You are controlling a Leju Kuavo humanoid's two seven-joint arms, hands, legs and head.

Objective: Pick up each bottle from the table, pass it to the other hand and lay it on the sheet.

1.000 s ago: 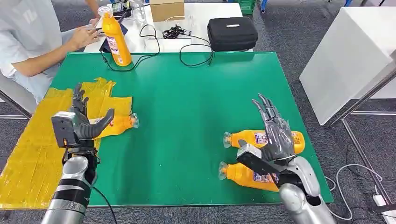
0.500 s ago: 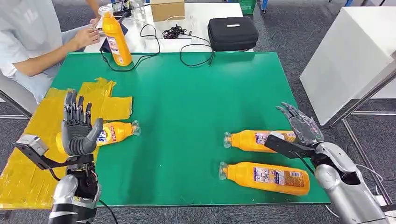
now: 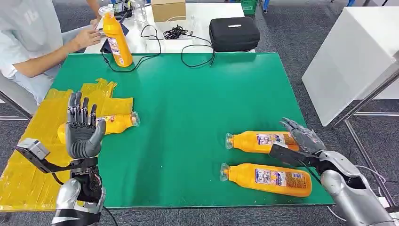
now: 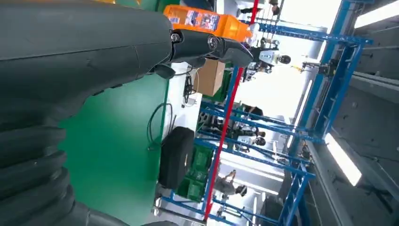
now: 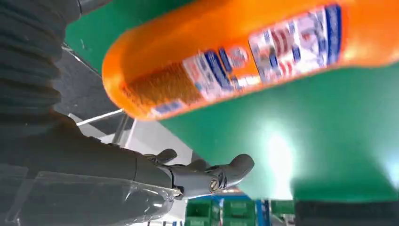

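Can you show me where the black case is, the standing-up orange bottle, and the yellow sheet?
black case (image 3: 234, 33), head view, middle of its top.
standing orange bottle (image 3: 116, 40), head view, middle of its body.
yellow sheet (image 3: 28, 155), head view, a bare part near the table's left edge.
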